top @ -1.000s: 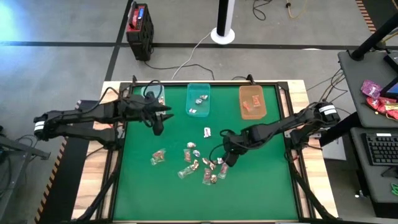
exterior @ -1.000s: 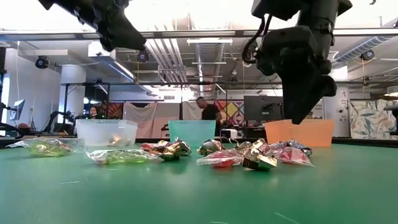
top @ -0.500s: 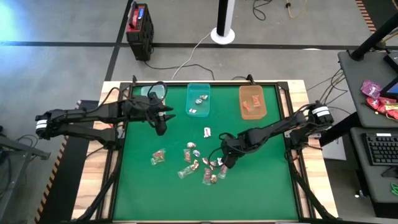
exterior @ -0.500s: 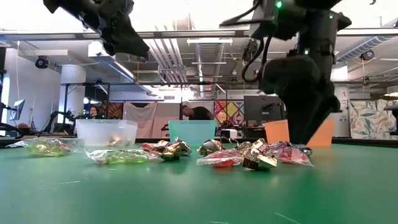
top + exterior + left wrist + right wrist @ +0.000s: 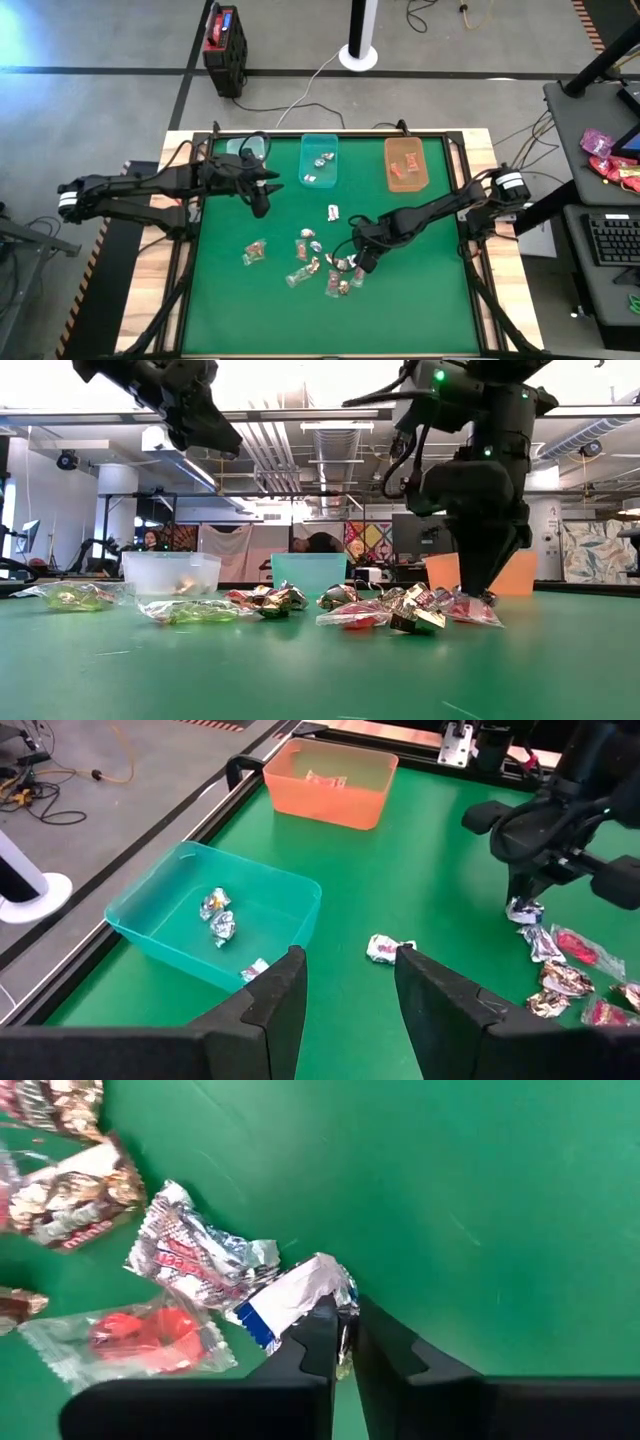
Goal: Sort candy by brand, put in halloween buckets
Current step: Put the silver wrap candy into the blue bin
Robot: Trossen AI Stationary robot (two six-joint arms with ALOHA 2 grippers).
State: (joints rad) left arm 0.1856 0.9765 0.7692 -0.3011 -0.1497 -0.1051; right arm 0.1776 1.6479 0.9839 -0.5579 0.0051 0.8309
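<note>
At frame centre in the high view, over the green table (image 5: 420,290): three bins, pale clear-green (image 5: 247,148), teal (image 5: 320,160), orange (image 5: 406,163). Right gripper (image 5: 342,1342) pinched narrow on a silvery-white candy (image 5: 290,1298) at the heap's right edge; best lifted straight up, clear of neighbours. Left gripper (image 5: 348,982) part open, empty, near the teal bin. About ten loose sweets.
</note>
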